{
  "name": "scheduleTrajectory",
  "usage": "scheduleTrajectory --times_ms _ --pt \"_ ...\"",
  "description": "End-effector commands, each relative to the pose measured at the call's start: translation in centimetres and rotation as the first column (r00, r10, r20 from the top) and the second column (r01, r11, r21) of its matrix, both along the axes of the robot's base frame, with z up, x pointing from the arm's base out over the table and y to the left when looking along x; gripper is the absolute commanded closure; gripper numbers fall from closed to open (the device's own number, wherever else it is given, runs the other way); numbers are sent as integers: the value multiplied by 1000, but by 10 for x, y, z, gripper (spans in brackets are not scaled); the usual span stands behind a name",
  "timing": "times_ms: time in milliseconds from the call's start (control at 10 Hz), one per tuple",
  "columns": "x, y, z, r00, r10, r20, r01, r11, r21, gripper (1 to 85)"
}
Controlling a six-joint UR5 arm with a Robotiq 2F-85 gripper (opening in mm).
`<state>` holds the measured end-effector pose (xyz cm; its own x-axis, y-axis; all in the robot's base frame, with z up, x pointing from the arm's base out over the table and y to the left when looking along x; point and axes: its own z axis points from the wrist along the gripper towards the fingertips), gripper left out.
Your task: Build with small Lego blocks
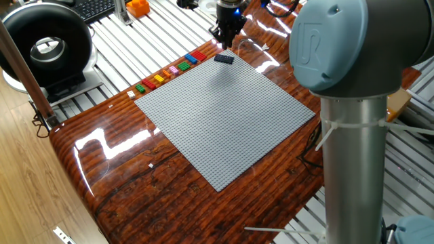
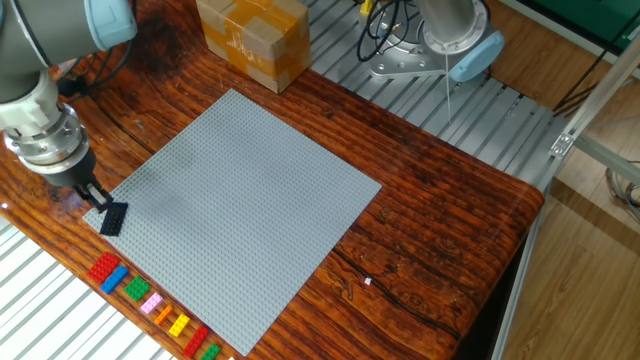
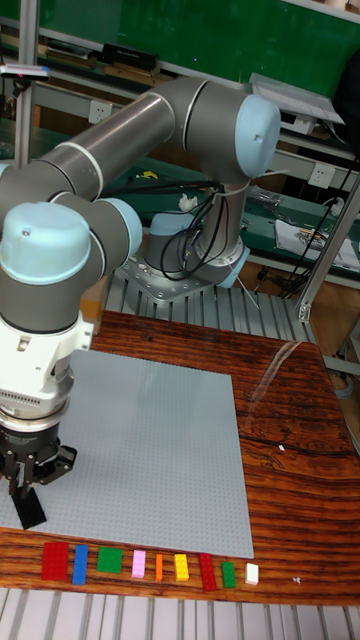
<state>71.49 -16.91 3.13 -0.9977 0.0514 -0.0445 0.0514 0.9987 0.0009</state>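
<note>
At the baseplate (image 2: 250,190) corner nearest the brick row, the gripper (image 2: 97,198) hangs with its fingers pointing down at the plate. The jaws stand slightly open: in the tall view the fingertips read as two prongs with a gap. Nothing shows between them.

Just below the gripper (image 1: 226,43) lies a dark block (image 1: 224,59), flat on the plate. In one fixed view we see a clear strip of plate between fingertips and block, so the two are apart. In the other fixed view the tip overlaps the block's (image 2: 113,218) upper edge. In the tall view the block (image 3: 30,510) sits directly under the gripper (image 3: 25,488).

Beyond the plate edge, on the table (image 2: 430,220), the loose bricks lie in one row beside the gripper, apart from it. Counted in the tall view from the gripper's end outwards:
- red (image 3: 54,561)
- blue (image 3: 80,563)
- green (image 3: 109,561)
- pink (image 3: 138,564)
- orange (image 3: 158,567)
- yellow (image 3: 181,567)
- second red (image 3: 207,572)
- second green (image 3: 228,574)
- white (image 3: 252,573)

The bricks stand side by side with small gaps, none on the plate.

At the corner of the plate well away from the gripper, a cardboard box (image 2: 250,35) sits on the table.
</note>
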Motion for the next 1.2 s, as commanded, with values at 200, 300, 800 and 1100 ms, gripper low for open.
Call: scheduleTrajectory --times_ms 200,300,800,1100 --pt "5 -11 -9 998 34 46 -35 999 1 823" --pt "8 -14 -11 997 42 58 -42 999 1 827" --pt "15 -19 -20 992 59 110 -61 998 8 847" --pt "16 -20 -24 991 60 123 -62 998 12 847"
